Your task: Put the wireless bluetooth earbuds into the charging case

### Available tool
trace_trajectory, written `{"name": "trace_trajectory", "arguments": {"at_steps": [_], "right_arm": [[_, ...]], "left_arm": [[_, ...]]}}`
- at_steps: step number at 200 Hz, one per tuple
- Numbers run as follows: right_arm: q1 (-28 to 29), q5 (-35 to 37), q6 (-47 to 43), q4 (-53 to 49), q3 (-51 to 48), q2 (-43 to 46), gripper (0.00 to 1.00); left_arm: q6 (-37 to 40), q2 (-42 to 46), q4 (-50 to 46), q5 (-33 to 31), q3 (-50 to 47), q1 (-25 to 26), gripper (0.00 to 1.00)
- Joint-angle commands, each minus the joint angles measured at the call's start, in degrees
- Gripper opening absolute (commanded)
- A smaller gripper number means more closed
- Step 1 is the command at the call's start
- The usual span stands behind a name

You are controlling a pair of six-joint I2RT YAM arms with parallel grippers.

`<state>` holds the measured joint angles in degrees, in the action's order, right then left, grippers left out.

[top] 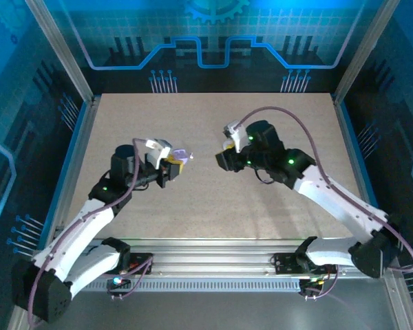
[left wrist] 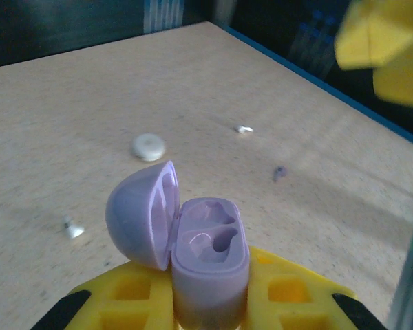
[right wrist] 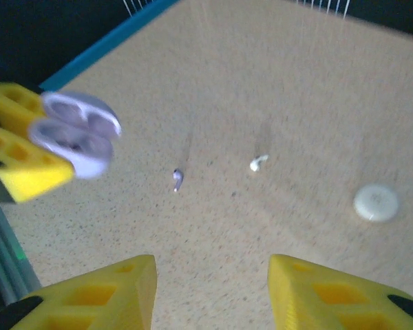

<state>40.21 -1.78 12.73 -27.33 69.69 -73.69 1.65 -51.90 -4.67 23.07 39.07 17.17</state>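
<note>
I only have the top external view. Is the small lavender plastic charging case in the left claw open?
Observer: Yes. On the left wrist view, the lavender plastic charging case has its lid swung open to one side, and both sockets are empty.
Operator: Where are the buds?
Observer: The tiny whitish glossy earbud and the tiny lavender glossy earbud lie apart on the tan table, ahead of the right claw.
Operator: Is the right claw holding anything?
Observer: No. Its jaws stand open with nothing between them.
</note>
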Motion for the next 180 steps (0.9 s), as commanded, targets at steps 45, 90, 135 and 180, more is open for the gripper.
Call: {"name": "trace_trajectory", "arguments": {"at_steps": [45, 90, 135, 180], "right_arm": [[7.33, 4.02, 14.01, -7.99, 15.23, -22.65, 0.44], [11.09, 2.25, 11.92, -13.16, 32.30, -42.00, 0.38], [12.70, 3.95, 8.56, -17.42, 46.11, -55.39, 0.37], [13.32, 6.78, 7.19, -19.16, 52.22, -62.79, 0.38]], "left_arm": [[-13.96, 9.44, -5.56, -4.11, -3.64, -15.77, 0.17], [-16.55, 12.52, -9.95, -8.03, -3.34, -19.86, 0.17], [-16.24, 13.08, -12.54, -9.66, -2.11, -20.99, 0.17], [-16.26, 13.75, -13.26, -10.03, -2.16, -21.12, 0.17]]}}
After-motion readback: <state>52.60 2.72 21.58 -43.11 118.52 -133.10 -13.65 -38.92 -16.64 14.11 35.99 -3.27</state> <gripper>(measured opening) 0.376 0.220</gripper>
